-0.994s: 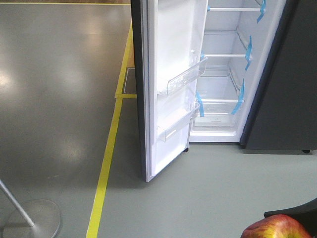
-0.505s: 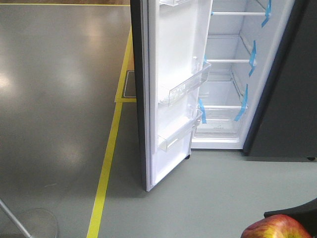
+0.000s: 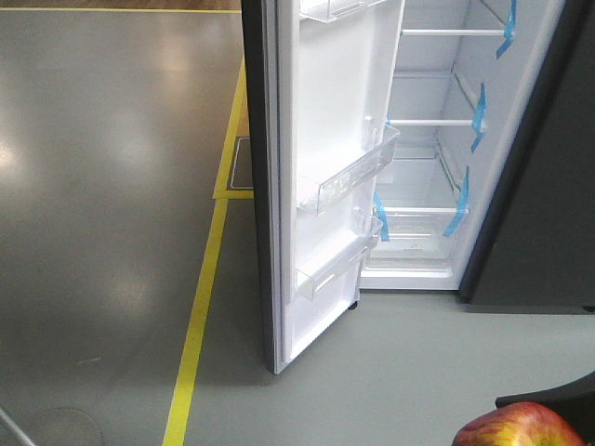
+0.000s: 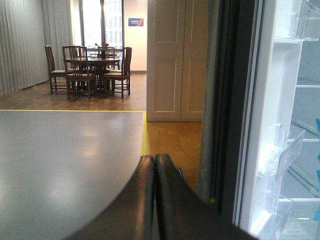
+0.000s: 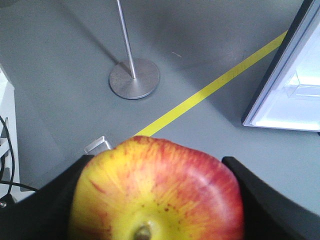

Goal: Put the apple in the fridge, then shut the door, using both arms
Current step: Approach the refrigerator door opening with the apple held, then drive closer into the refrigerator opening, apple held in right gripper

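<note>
Right jaws around apple [image 5: 157, 192], fridge [image 3: 548, 204] now nearer.

- Glossy grey floor [image 3: 112, 186], with pale light patches reflected on it.
- Tall dark grey fridge [image 3: 544, 214] stands on it, its narrow white-lined door [image 3: 325, 186] swung open.
- Yellow tape line [image 3: 198, 316] runs along the floor, just left of the door's foot.
- Round flat metal base [image 5: 134, 78] with a thin upright pole [image 5: 126, 35] rests near that line.
- Farther off, brown wooden floor [image 4: 170, 142] bears a dark wooden table with chairs [image 4: 90, 70].
</note>
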You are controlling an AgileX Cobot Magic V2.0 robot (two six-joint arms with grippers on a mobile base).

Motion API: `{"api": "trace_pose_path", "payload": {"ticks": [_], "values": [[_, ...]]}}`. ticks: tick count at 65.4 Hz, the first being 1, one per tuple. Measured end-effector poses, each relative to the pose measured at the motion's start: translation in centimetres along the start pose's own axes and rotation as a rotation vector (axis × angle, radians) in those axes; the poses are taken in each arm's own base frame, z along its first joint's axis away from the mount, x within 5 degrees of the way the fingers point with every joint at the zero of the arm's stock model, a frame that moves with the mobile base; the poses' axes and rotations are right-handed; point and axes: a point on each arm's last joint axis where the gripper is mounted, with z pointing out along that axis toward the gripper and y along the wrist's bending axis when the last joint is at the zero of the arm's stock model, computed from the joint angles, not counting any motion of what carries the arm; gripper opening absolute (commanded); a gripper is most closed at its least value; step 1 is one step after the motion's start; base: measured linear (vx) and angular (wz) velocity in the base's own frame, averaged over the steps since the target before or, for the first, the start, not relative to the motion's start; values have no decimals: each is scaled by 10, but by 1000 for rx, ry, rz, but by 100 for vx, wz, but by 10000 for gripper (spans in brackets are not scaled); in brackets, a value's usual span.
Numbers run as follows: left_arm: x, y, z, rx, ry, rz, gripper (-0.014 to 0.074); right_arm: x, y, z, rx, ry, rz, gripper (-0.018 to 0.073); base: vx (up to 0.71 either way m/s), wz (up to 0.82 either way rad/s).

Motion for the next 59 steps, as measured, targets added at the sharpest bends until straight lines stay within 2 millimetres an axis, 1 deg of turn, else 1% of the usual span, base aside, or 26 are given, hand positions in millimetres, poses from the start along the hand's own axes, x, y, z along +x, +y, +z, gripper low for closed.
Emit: {"api": "trace_pose_path", "payload": {"ticks": [59], "values": [[0,0,0,0,0,0,-6,0,0,0,0,0,0,169,10,-1]]}}
